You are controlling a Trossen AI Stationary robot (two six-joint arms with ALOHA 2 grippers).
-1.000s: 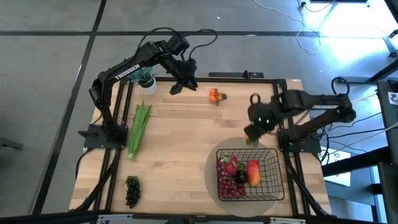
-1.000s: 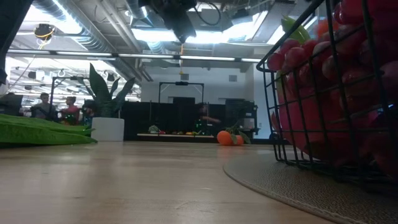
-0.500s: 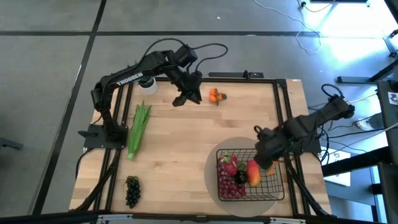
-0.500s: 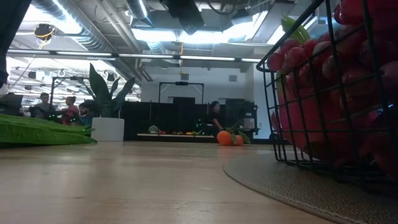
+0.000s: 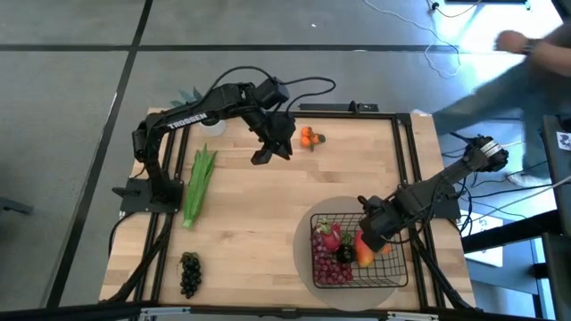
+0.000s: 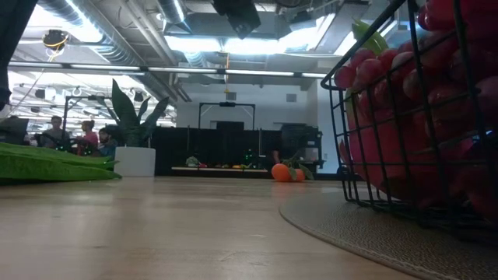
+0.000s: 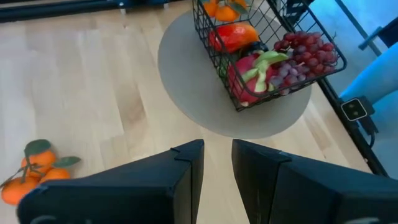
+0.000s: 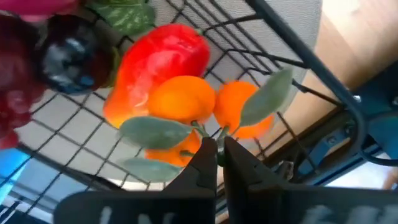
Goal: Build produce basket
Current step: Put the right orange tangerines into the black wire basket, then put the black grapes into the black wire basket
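From above, I see my right end effector over the basket, which sits on the round grey mat with a dragon fruit, grapes and a mango inside. My left end effector hovers beside the loose tangerines.

Left wrist: fingers slightly parted, holding nothing, above bare desk.

Right wrist: fingers pinched shut on the stem of a tangerine cluster inside the basket.
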